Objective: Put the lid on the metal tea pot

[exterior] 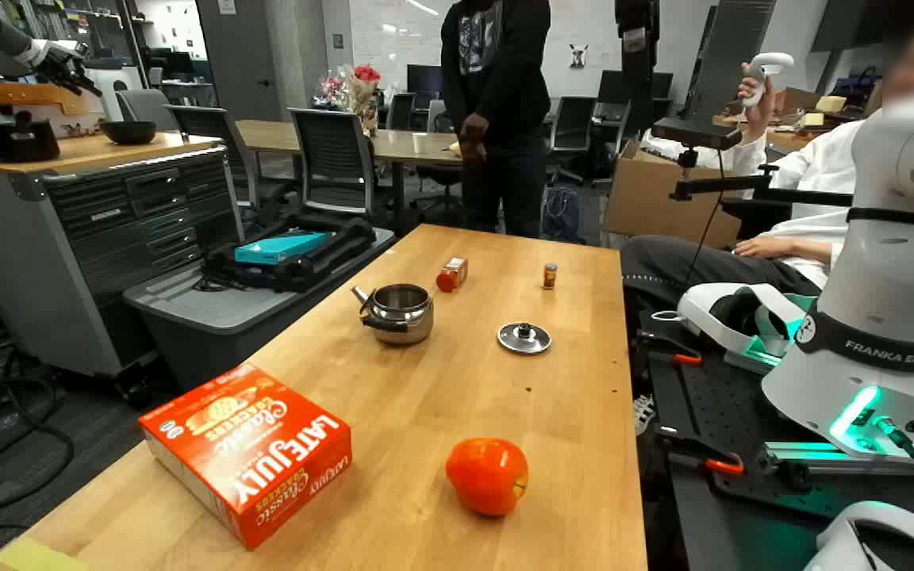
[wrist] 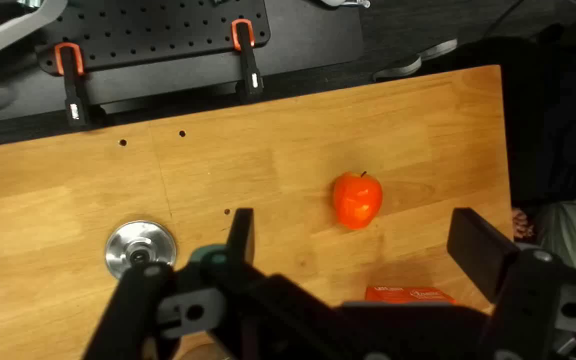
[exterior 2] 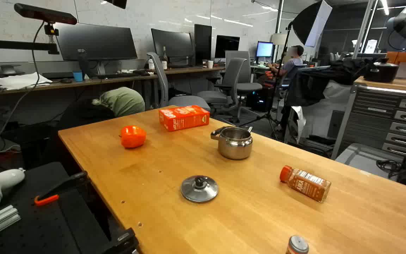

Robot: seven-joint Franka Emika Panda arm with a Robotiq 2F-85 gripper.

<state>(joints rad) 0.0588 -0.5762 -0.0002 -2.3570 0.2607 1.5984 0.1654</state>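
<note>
Over the wooden tabletop [wrist: 293, 140]: my pincer [wrist: 358, 235], spread wide.
Wrist view, below and framed within its gap: one red-orange fruit [wrist: 358, 200]. One box [exterior: 247, 452], legible: "LATE JULY", "Classic", "CRACKERS". One lid [exterior 2: 199, 190], knob up, lies flat on the wood, apart from one metal tea pot [exterior 2: 235, 146], uncovered. Two jars: one jar on its side [exterior 2: 307, 184], one upright jar [exterior: 550, 276]; small print I cannot read. One band [exterior: 873, 349] round my arm base [exterior: 909, 392]: "FRANKA", next word partly hidden.
</note>
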